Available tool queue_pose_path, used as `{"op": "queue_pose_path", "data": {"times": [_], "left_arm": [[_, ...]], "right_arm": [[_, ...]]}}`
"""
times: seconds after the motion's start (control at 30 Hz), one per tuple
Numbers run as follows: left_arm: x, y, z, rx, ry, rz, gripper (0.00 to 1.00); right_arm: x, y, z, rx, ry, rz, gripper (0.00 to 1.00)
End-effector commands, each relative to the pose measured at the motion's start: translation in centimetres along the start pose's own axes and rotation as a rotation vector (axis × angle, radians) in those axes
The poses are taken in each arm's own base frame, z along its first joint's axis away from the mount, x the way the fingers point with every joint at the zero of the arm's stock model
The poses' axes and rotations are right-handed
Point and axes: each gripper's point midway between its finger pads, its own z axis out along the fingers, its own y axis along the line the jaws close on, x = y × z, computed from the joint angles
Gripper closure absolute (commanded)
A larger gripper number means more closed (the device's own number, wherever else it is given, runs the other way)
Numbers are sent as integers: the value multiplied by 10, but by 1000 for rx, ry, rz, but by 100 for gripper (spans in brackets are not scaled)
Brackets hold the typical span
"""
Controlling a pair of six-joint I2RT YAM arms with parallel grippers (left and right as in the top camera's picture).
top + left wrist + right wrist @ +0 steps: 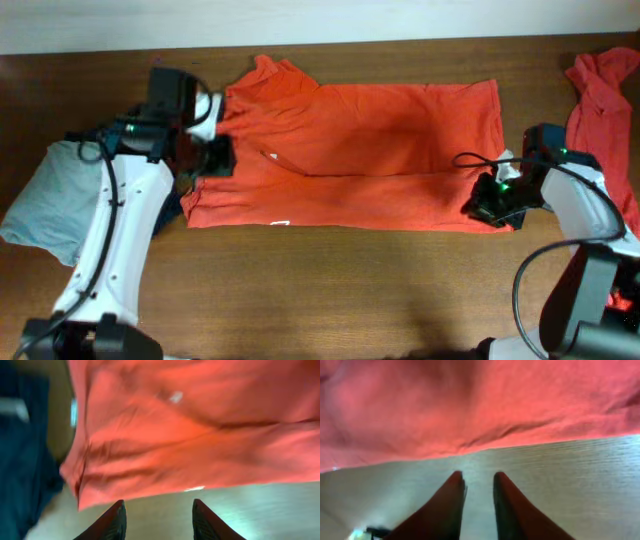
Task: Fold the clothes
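A wooden table point(330, 290) seen from above. An orange-red shirt point(380, 140) lies across its middle, folded lengthwise into a long band, collar end to the left. A grey garment point(45, 200) sits at the left edge. A second shirt point(600, 100), crumpled, lies at the far right. A navy garment point(20, 460) lies just beside the band's left end.

The left gripper point(159, 505) is at the band's left end, jaws apart and empty. The right gripper point(479, 477) is at its right front corner, jaws slightly apart, empty, over bare wood.
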Motion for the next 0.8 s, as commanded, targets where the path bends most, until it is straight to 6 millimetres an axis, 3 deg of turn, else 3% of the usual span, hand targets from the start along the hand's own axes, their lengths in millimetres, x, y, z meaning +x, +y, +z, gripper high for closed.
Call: {"op": "queue_pose_path", "data": {"times": [0.0,0.2,0.43,0.77], "left_arm": [[53,22,50,-17,156,-99,57],[83,40,93,-33,159,-205,52],[114,66,126,-54,137,-310,44],[104,81,138,-94,73,-320,42]], "right_arm": [[5,7,-10,-19,-14,-21,71],[4,-12,-9,88,-30,69,65],[12,-30,2,154,-19,97,52],[12,-32,7,152,-24,95,51]]}}
